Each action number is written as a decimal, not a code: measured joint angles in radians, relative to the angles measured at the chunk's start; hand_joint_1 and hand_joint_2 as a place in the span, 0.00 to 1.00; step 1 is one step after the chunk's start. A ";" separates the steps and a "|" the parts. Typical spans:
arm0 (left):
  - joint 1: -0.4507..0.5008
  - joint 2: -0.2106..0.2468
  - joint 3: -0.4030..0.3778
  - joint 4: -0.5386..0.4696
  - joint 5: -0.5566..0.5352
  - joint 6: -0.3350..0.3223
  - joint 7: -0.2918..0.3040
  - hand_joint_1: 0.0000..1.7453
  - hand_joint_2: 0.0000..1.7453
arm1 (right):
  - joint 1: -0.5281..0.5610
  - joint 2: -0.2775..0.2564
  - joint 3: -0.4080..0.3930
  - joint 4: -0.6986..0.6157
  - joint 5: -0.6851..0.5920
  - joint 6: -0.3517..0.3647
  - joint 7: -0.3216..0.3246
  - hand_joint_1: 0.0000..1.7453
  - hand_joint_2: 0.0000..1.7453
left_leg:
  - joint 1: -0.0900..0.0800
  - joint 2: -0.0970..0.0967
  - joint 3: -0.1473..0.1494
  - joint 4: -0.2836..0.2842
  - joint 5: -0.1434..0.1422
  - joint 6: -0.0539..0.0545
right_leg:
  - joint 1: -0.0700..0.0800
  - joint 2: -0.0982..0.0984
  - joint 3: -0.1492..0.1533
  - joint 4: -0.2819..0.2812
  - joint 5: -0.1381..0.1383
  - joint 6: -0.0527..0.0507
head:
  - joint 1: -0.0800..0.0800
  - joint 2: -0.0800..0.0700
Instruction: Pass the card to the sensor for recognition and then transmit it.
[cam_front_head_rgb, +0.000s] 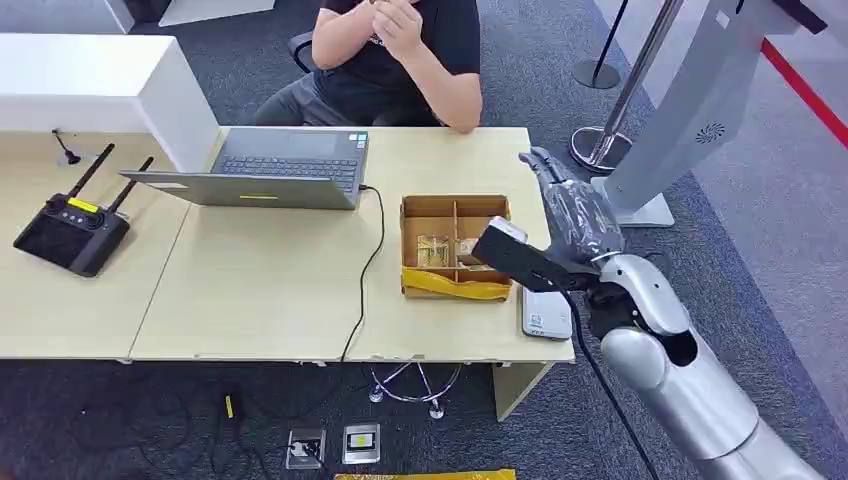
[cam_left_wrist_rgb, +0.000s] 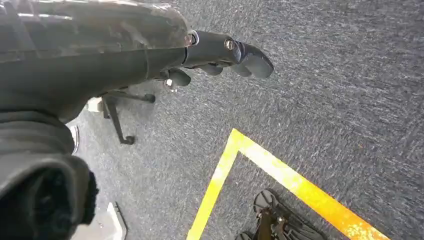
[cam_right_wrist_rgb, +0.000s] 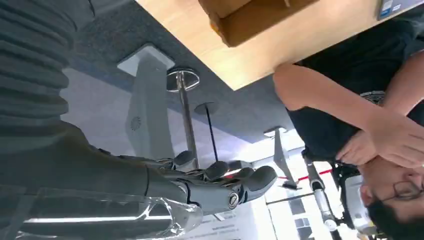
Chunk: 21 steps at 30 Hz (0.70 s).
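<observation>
An open cardboard box (cam_front_head_rgb: 455, 215) with dividers stands on the right part of the light wood table (cam_front_head_rgb: 270, 290); small pale cards (cam_front_head_rgb: 435, 250) lie in its compartments. A flat white sensor (cam_front_head_rgb: 546, 314) lies at the table's front right corner. My right hand (cam_front_head_rgb: 572, 210) hovers above the table's right edge, just right of the box, fingers spread and holding nothing; the dark wrist block covers the box's right front corner. The right wrist view shows the same hand (cam_right_wrist_rgb: 215, 182) loosely curved and empty, with the box (cam_right_wrist_rgb: 250, 20) beyond. My left hand (cam_left_wrist_rgb: 220, 55) hangs over the carpet, empty.
A person (cam_front_head_rgb: 400, 60) sits behind the table, hands raised near the face. An open laptop (cam_front_head_rgb: 270, 170) with a black cable (cam_front_head_rgb: 368, 270) sits left of the box, a black controller (cam_front_head_rgb: 70, 230) at far left. A grey stand (cam_front_head_rgb: 690, 110) and stanchion (cam_front_head_rgb: 625, 100) are on the right.
</observation>
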 joint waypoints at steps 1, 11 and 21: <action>0.000 0.000 0.000 0.000 -0.004 0.000 0.003 0.00 0.00 | 0.018 -0.003 -0.001 -0.012 0.017 -0.010 0.008 0.00 1.00 | 0.000 0.000 0.000 0.000 0.000 0.000 | 0.000 0.000 0.000 0.000 0.000 0.000 | 0.000 0.000; -0.005 -0.002 -0.001 0.000 -0.032 0.000 0.015 0.00 0.00 | 0.155 0.000 0.000 -0.021 0.135 -0.121 0.011 0.00 1.00 | 0.000 0.000 -0.001 0.000 0.000 0.000 | 0.000 0.000 0.000 0.000 -0.001 -0.001 | 0.000 0.000; -0.009 -0.003 -0.001 0.000 -0.045 0.000 0.015 0.00 0.00 | 0.177 0.060 0.013 0.119 0.189 -0.182 -0.006 0.00 1.00 | 0.000 0.000 -0.001 0.000 0.000 0.000 | 0.000 -0.001 0.000 0.000 -0.001 -0.001 | 0.000 0.000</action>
